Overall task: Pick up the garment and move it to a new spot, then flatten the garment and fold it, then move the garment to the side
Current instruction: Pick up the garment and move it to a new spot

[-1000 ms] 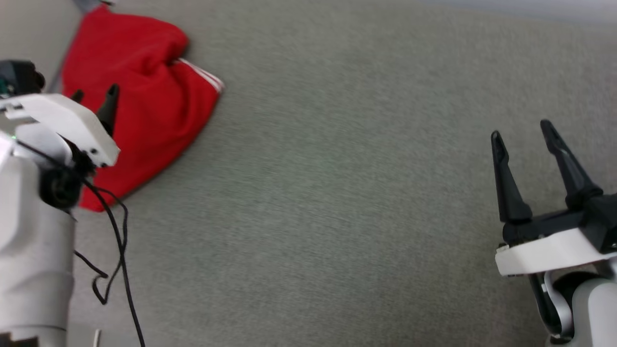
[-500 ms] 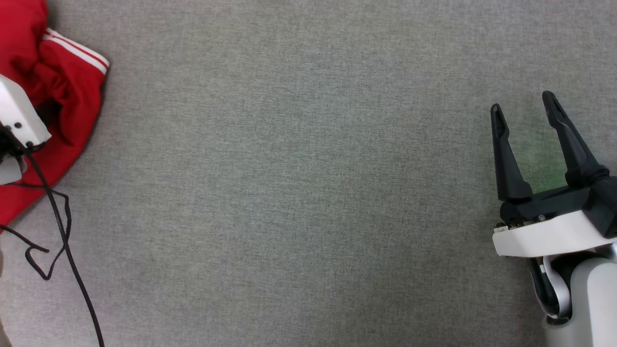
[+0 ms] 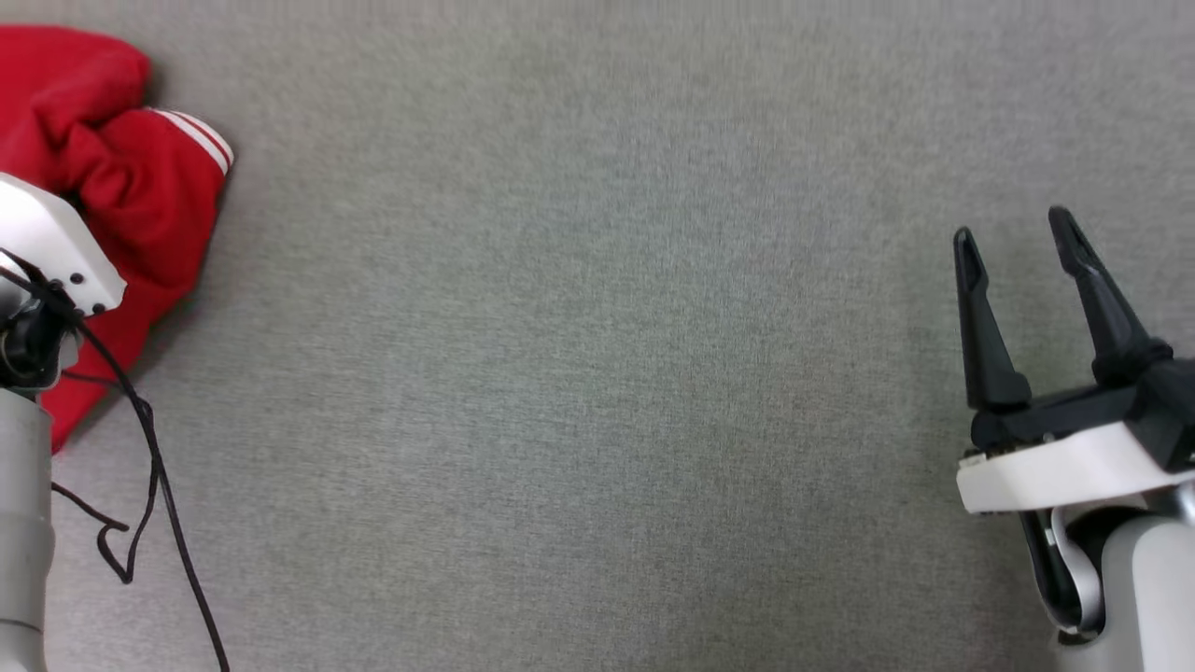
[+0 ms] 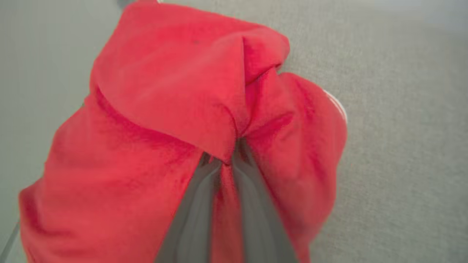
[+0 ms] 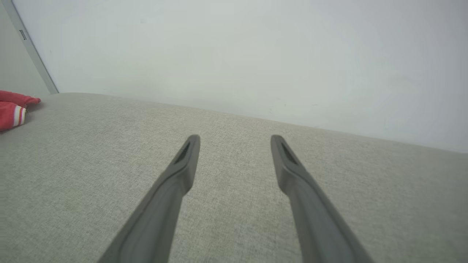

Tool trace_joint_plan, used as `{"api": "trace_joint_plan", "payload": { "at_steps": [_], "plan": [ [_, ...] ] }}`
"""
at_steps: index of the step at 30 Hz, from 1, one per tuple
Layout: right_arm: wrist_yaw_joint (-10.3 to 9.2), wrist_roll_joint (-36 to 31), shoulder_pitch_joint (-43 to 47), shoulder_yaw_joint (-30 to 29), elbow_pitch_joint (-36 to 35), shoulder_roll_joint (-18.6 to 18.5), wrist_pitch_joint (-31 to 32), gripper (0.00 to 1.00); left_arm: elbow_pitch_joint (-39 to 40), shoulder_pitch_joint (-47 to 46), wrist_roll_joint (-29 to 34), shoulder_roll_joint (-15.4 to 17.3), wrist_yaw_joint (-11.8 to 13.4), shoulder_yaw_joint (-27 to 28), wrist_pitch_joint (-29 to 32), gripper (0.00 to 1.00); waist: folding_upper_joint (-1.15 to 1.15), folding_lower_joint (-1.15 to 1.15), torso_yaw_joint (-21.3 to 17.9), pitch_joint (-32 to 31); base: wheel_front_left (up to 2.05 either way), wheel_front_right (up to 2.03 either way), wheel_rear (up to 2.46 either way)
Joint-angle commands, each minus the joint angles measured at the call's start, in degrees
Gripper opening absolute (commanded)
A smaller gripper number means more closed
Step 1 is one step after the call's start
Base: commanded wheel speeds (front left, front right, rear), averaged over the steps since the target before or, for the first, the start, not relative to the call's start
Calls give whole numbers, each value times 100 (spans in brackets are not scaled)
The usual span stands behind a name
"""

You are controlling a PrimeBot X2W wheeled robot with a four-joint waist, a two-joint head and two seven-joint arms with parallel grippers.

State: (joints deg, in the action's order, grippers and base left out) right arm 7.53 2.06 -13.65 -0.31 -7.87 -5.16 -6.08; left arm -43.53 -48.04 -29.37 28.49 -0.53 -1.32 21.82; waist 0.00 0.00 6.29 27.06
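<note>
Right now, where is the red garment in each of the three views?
Head view: garment at the upper left edge, partly behind the left arm's white wrist.
Left wrist view: garment across the centre and left, pinched by the left hand.
Right wrist view: garment small, at the left edge.
Shared landmark: the white-striped cuff.
</note>
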Motion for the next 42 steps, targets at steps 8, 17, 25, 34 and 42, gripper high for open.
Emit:
{"api": "trace_joint_plan", "payload": {
  "at_steps": [8, 17, 25, 34, 42],
  "plan": [
    [-8, 59, 620, -339, 197, 175, -7, 100, 241, 419, 99, -523, 32, -24, -1606, 0, 0, 0, 243, -1485, 0, 0, 0],
    [-8, 135, 1119, -442, 204, 233, 80, 100, 457, 831, 293, -1018, -46, -356, -2428, 0, 0, 0, 111, -2219, 0, 0, 0],
    [-8, 317, 1303, -400, 148, 231, 161, 100, 956, 1227, 289, -1508, -253, -780, -2498, 0, 0, 0, -465, -2417, 0, 0, 0],
    [-7, 413, 1310, -426, 125, 232, 200, 100, 1518, 1868, -97, -2235, -599, -1694, -1580, 0, 0, 0, -1326, -2214, 0, 0, 0],
    [-7, 573, 1269, -466, 218, 234, 48, 100, 1794, 2446, -43, -2490, -692, -3189, -1184, 0, 0, 0, -1771, -1847, 0, 0, 0]
  ]
}}
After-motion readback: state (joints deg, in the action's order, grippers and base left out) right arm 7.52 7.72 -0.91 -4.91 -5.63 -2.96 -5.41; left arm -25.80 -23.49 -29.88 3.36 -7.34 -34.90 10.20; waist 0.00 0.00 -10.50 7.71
